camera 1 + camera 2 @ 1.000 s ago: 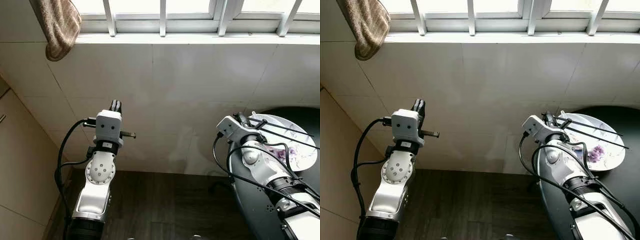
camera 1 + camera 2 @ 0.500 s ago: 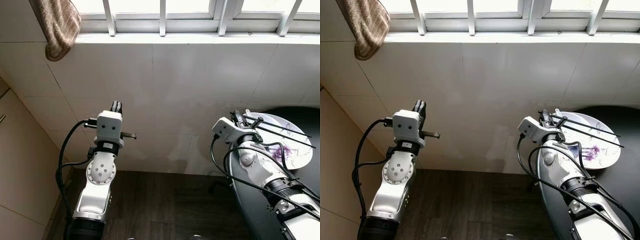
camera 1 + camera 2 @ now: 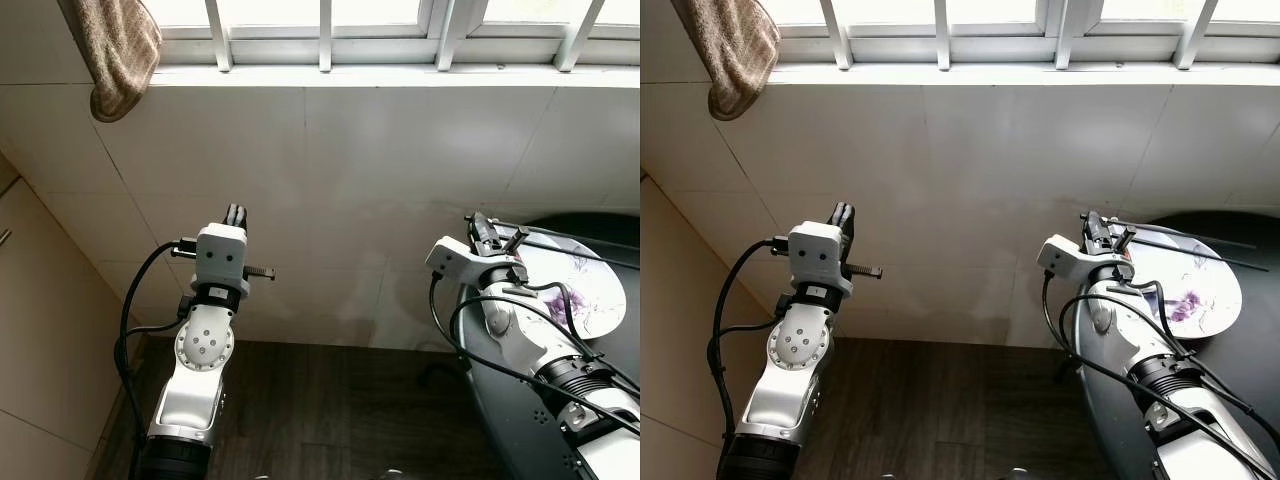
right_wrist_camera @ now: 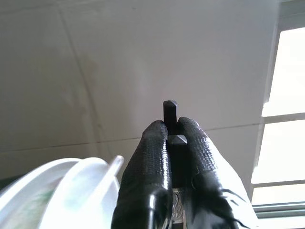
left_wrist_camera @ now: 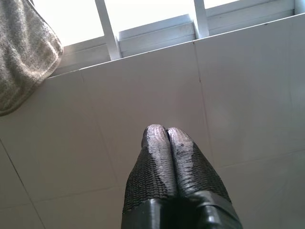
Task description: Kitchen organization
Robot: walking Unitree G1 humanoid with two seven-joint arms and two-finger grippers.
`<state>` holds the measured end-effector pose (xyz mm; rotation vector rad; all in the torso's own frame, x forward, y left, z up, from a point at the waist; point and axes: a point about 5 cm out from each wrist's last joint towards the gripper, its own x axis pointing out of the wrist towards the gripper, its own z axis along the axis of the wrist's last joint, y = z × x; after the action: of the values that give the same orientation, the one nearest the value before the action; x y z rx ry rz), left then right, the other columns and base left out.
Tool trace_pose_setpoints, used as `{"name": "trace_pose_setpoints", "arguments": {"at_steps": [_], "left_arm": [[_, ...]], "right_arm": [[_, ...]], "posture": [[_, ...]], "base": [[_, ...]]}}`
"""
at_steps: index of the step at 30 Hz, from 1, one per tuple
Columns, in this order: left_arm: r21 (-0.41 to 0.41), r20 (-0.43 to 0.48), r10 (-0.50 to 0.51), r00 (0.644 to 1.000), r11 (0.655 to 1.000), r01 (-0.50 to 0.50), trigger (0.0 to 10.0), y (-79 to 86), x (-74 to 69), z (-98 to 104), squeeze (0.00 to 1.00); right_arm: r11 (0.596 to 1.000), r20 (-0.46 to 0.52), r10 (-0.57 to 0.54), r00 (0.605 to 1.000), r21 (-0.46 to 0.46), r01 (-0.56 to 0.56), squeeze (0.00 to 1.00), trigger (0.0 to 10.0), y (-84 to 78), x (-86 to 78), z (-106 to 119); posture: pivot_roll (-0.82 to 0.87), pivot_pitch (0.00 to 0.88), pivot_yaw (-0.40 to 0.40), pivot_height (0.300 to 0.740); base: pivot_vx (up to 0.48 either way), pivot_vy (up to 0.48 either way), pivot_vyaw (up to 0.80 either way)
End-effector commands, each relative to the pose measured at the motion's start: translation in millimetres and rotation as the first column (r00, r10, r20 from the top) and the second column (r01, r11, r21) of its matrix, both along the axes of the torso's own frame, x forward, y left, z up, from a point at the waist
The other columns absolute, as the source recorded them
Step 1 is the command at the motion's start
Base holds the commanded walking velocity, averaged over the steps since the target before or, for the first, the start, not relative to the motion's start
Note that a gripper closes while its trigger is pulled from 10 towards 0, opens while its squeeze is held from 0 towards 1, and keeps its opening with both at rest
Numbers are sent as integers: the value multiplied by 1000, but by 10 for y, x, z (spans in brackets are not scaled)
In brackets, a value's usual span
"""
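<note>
A brown towel (image 3: pixel 118 50) is seen hanging at the window's left. The left gripper (image 5: pixel 167 138) is held up before the tiled wall (image 3: pixel 380 180), its fingers pressed together on nothing. Further right, a pair of black chopsticks (image 3: pixel 1200 248) is pinched at one end by the right gripper (image 4: pixel 172 129), their length lying across a white plate (image 3: pixel 1200 300) on the dark round table (image 3: pixel 1240 380). A carrying step is judged to be in hand; next, a destination must be found. The plate's purple marks can be made out.
</note>
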<state>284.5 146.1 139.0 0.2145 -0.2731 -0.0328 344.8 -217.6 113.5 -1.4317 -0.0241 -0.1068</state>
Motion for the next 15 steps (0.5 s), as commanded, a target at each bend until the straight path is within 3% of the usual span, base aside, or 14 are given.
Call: {"name": "trace_pose_setpoints", "arguments": {"at_steps": [1, 15], "left_arm": [[-9, -19, 1, 1000, 1000, -1, 10000, 3, -9, -39, 0], [-8, -22, -1, 1000, 1000, 1, 10000, 4, 0, -40, 0]], "right_arm": [[999, 28, 11, 1000, -38, -10, 0, 0, 4, 11, 50], [999, 84, 15, 996, -53, -10, 0, 0, 21, -1, 123]], "posture": [[-1, 13, 8, 740], [-5, 18, 11, 740]], "base": [[0, 0, 0], [0, 0, 0]]}}
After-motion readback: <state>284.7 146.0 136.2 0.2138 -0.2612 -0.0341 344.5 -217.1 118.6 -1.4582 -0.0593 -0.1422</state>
